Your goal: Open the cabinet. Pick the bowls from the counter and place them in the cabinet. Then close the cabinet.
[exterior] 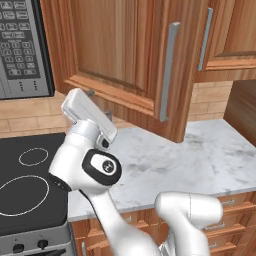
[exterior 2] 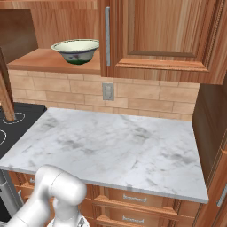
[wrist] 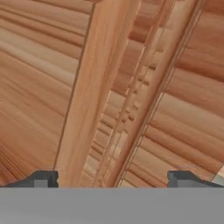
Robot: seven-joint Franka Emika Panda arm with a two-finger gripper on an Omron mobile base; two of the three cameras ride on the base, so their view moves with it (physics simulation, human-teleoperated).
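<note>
right base view: bowl [exterior 2: 76, 50] on cabinet [exterior 2: 159, 35] shelf, upper left of frame; wall outlet [exterior 2: 107, 91] below it, centre; counter [exterior 2: 115, 146] across the middle; stove top [exterior 2: 11, 126] at left edge; drawers [exterior 2: 133, 199] beneath counter, lower frame

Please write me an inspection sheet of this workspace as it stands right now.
Surface: white marble counter, no bowls seen on it.
Job's things: cabinet door swung open; one cream-green bowl upright on the cabinet shelf.
Clutter: nothing seen.
Grippers: gripper jaws wide open, empty, close against wooden panelling.
Cables: nothing seen.
Surroundings: black stove top, grey microwave, wall outlet, drawers.
</note>
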